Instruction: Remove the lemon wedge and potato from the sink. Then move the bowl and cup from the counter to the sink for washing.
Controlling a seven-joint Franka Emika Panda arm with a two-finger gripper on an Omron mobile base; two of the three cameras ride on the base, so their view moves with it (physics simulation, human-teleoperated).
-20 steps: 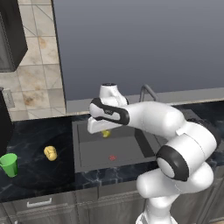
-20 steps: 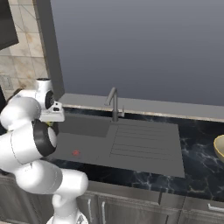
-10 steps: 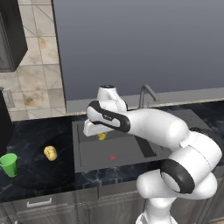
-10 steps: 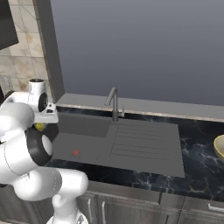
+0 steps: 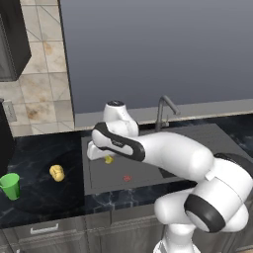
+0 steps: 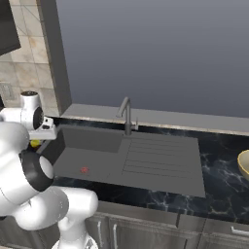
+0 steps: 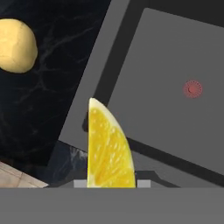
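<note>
The gripper point(image 5: 101, 157) is clamped on the lemon wedge point(image 7: 107, 151), carrying it in the air above the left edge of the sink point(image 5: 163, 163). On the counter point(image 5: 44, 195) left of the sink, the cup point(image 5: 10, 186) stands by the front edge and the potato point(image 5: 57, 172) lies further in. The bowl point(image 6: 244, 163) sits on the counter's far right.

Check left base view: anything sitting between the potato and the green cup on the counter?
Nothing. Between the potato and the cup the left base view shows just bare dark counter.
</note>
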